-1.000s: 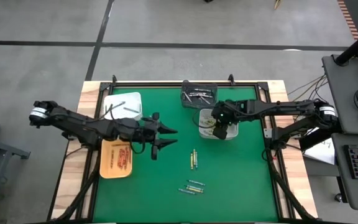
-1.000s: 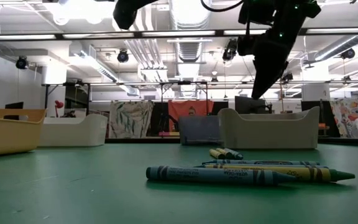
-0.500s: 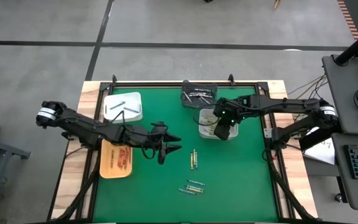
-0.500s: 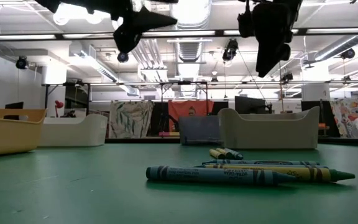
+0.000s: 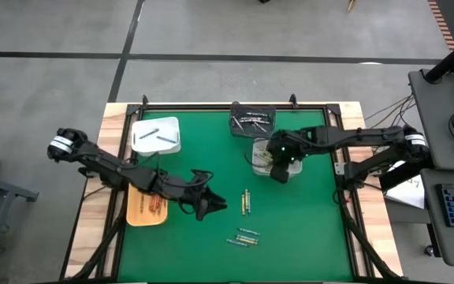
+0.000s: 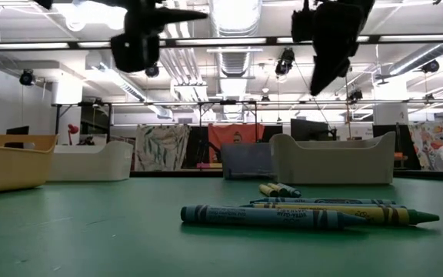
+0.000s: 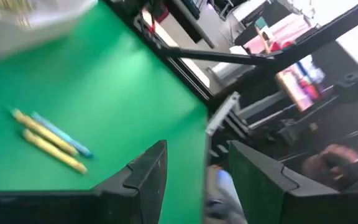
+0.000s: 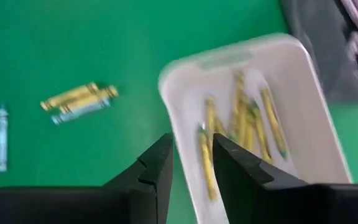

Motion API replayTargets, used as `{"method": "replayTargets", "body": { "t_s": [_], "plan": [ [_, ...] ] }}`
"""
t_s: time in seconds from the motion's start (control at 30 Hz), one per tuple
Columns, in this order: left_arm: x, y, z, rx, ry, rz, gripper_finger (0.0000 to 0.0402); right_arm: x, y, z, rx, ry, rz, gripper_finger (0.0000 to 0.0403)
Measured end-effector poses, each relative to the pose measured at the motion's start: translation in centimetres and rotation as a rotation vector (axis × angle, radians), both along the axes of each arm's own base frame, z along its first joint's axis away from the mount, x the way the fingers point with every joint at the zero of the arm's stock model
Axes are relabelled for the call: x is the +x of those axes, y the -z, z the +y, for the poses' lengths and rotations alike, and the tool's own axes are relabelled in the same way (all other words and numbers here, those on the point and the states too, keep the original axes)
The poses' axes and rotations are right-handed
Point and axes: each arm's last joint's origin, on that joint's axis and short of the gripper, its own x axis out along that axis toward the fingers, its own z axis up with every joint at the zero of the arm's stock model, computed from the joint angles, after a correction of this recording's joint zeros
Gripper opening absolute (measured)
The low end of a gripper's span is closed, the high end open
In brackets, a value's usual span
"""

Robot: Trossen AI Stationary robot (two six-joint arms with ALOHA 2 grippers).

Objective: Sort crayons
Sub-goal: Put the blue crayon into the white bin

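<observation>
A few loose crayons point(image 5: 245, 202) lay on the green mat point(image 5: 306, 229) (three mid-table, a small cluster nearer the front edge), with more yellow ones in the white tray point(image 8: 303, 106). The left gripper point(image 5: 215, 207) hung just beside the three, fingers spread and empty. The right gripper point(image 5: 284, 169) hovered over the white tray's edge, fingers slightly apart, pinching nothing.

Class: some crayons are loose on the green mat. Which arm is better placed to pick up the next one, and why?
Probably the left. The left gripper hangs open beside the loose crayons, with more crayons nearby. The right gripper is farther off, over the white tray of yellow crayons, empty.
</observation>
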Motion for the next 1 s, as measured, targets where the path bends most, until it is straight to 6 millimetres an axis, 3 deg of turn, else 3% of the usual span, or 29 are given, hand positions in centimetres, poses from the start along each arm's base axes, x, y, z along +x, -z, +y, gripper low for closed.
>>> {"method": "replayTargets", "body": {
  "t_s": [0.17, 0.5, 0.87, 1.0],
  "plan": [
    [-0.9, 0.1, -2.0, -0.139, -0.075, 0.024, 0.0154, 1.4, 1.4, 2.1, -0.034, -0.105, -0.181, 0.0089],
    [-2.2, 0.0, -4.5, -0.151, -0.156, -0.001, 0.0154, 2.3, 4.5, 7.5, -0.096, -0.392, -0.415, 0.0066],
    [-2.3, 0.2, -4.6, -0.055, -0.131, 0.003, 0.0154, 0.1, 6.1, 11.2, 0.065, -0.374, -0.211, 0.0054],
    [-2.4, 0.5, -4.5, 0.169, -0.07, 0.015, 0.0154, -1.5, 7.0, 11.7, 0.11, -0.335, -0.039, 0.0054]
  ]
}}
